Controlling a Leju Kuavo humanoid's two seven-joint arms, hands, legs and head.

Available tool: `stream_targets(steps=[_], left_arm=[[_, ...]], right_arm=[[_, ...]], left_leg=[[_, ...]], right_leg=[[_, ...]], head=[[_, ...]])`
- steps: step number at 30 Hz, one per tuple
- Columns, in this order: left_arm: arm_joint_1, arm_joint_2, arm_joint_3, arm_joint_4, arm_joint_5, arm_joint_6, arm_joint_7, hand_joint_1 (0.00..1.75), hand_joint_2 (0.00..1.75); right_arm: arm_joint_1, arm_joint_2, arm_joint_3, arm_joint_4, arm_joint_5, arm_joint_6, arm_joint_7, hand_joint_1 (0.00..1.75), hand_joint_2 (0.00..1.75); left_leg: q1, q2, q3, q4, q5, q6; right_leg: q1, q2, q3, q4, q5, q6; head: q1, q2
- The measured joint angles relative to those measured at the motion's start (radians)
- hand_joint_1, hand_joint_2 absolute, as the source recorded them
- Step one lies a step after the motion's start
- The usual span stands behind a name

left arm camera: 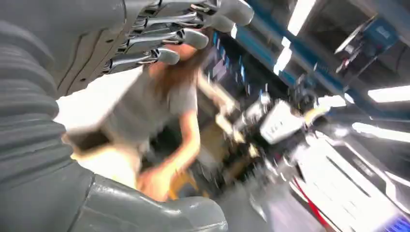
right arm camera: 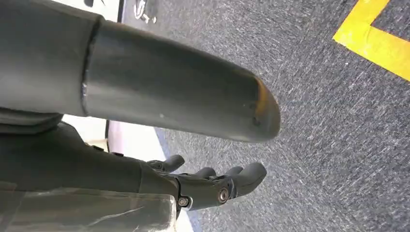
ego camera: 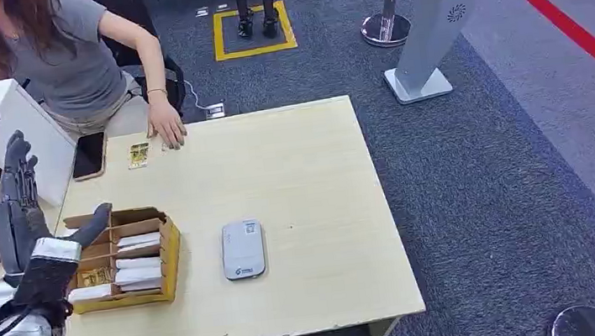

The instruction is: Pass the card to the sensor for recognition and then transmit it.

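Yellow card (ego camera: 139, 155) flat, long axis toward person (ego camera: 61, 51).

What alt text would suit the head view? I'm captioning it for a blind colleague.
The robot's left hand hovers raised and empty beside a cardboard box of cards on a pale table, a grey sensor nearby; a person's hand rests by a card.

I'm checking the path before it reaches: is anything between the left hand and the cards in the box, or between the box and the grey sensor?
Nothing visible blocks either. The left hand is raised, fingers spread, beside the card box; bare table separates the box from the sensor.
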Motion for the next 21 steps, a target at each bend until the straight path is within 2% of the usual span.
stream_targets(steps=[4, 8, 13, 21], left_arm=[[0.076, -0.007, 0.071, -0.028, 0.207, -0.182, 0.036, 0.0, 1.75], [0.14, -0.01, 0.131, -0.029, 0.324, -0.289, 0.062, 0.0, 1.75], [0.206, -0.015, 0.16, -0.023, 0.353, -0.327, 0.085, 0.0, 1.75], [0.254, -0.032, 0.16, -0.009, 0.353, -0.338, 0.092, 0.0, 1.75]], right_arm=[[0.003, 0.0, -0.015, 0.0, -0.006, -0.009, 0.0, 0.0, 0.0], [0.006, 0.0, -0.023, 0.0, -0.005, -0.008, 0.001, 0.0, 0.0], [0.01, 0.0, -0.031, 0.0, -0.005, -0.009, 0.016, 0.0, 0.0], [0.012, -0.002, -0.036, 0.0, -0.002, -0.009, 0.022, 0.0, 0.0]], left_leg=[[0.0, 0.0, 0.0, 0.0, 0.0, 0.0], [0.0, 0.0, 0.0, 0.0, 0.0, 0.0], [0.0, 0.0, 0.0, 0.0, 0.0, 0.0], [0.0, -0.001, 0.0, 0.0, 0.0, 0.0]], right_leg=[[0.0, 0.0, 0.0, 0.0, 0.0, 0.0], [0.0, 0.0, 0.0, 0.0, 0.0, 0.0], [0.0, -0.001, 0.0, 0.0, 0.0, 0.0], [0.0, -0.001, 0.0, 0.0, 0.0, 0.0]], head=[[0.0, 0.0], [0.001, 0.0], [0.0, 0.0], [0.0, 0.0]])
